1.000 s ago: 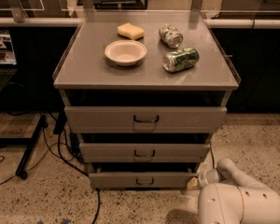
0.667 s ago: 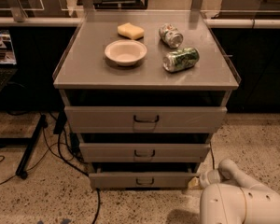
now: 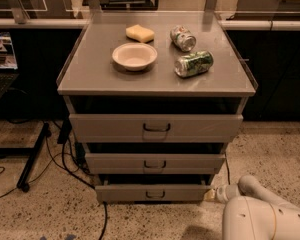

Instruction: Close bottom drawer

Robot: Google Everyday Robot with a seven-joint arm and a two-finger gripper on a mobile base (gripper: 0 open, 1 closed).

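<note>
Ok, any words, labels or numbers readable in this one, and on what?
No text can be read.
green can: printed label, too blurred to read.
silver can: label, too blurred to read.
sheet at far left: print too small to read.
bottom drawer: no marking; gripper, at its right end, unmarked too.

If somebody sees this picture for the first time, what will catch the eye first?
First the grey cabinet at centre, its top carrying a white bowl, a yellow sponge, a silver can and a green can, both cans lying on their sides. Then the pale robot arm at the lower right, whose gripper sits at the right end of the bottom drawer.
</note>
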